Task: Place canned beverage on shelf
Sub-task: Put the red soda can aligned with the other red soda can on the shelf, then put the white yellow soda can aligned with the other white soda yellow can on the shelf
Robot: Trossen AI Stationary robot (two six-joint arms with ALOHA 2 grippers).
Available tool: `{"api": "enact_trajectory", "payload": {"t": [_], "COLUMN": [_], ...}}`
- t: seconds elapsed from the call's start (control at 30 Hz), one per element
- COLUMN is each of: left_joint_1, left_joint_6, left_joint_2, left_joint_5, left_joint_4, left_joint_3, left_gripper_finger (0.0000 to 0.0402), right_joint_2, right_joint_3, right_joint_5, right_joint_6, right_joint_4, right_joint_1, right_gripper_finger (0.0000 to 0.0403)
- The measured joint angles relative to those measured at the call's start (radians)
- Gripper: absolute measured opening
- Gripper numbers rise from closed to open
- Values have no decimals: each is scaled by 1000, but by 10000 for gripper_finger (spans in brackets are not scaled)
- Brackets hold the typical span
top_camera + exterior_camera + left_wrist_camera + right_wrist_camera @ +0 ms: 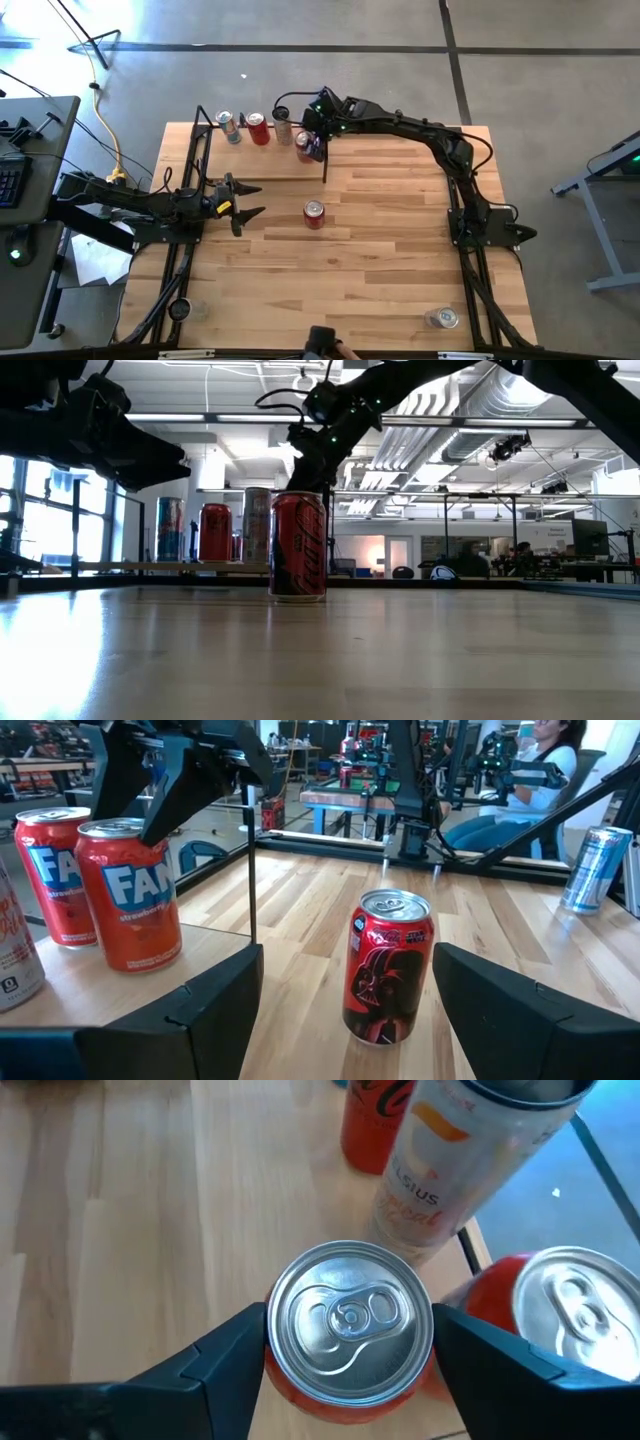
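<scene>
Planked wood makes up the tabletop (400, 270), with the shelf (255, 160) along its far left part, already carrying a row of cans. At the shelf's right end the right gripper (350, 1345) stands over a red can (350, 1330), its fingers on either side of the can's top; whether they grip or have let go I cannot tell. This looks like the set-down step, so that arm's next move should be a clean lift clear of the neighbouring cans. Mid-tabletop a red can (314, 214) stands upright and untouched. The left gripper (243, 203) waits near it, jaws spread and empty, lined up to advance and close round it.
</scene>
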Motion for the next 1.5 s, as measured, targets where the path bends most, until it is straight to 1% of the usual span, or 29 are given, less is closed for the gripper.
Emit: {"api": "enact_trajectory", "payload": {"t": [0.13, 0.2, 0.43, 0.57, 0.73, 0.9, 1.07, 1.17, 1.23, 1.33, 1.4, 1.47, 1.5], "left_joint_1": [0, 0, 0, 0, 0, 0, 0, 0, 0, 0, 0, 0, 0], "left_joint_6": [0, 0, 0, 1, 0, 0, 1, 1, 1, -1, -7, -9, -9], "left_joint_2": [0, 0, 0, 0, 0, 0, 0, 0, 0, 0, 0, 0, 0], "left_joint_5": [-2, -2, -2, -2, -2, -2, -2, -2, -22, -73, -102, -124, -130], "left_joint_4": [1, 1, 2, 2, 2, 2, 4, 14, 15, 15, 12, 6, 3], "left_joint_3": [0, 0, 0, 0, 0, 0, 0, 0, 0, 0, 0, 0, 0], "left_gripper_finger": [279, 279, 279, 279, 279, 279, 279, 279, 279, 278, 271, 254, 242], "right_joint_2": [-8, -8, -10, -8, -9, -8, -9, -9, -9, -9, -11, -11, -11], "right_joint_3": [3, 18, 43, 42, 43, 129, 222, 233, 233, 233, 226, 225, 225], "right_joint_5": [43, 46, 53, 49, 49, 116, 178, 239, 261, 287, 331, 361, 360], "right_joint_6": [-1, -1, -1, 49, 59, -3, -29, -15, -13, -39, -51, -55, -59], "right_joint_4": [-17, -44, -45, -55, -57, -112, -196, -238, -272, -299, -273, -245, -223], "right_joint_1": [6, 6, 9, 9, 10, 37, 70, 77, 79, 105, 141, 174, 189], "right_gripper_finger": [259, 259, 259, 260, 272, 279, 273, 244, 210, 140, 85, 30, 15]}}
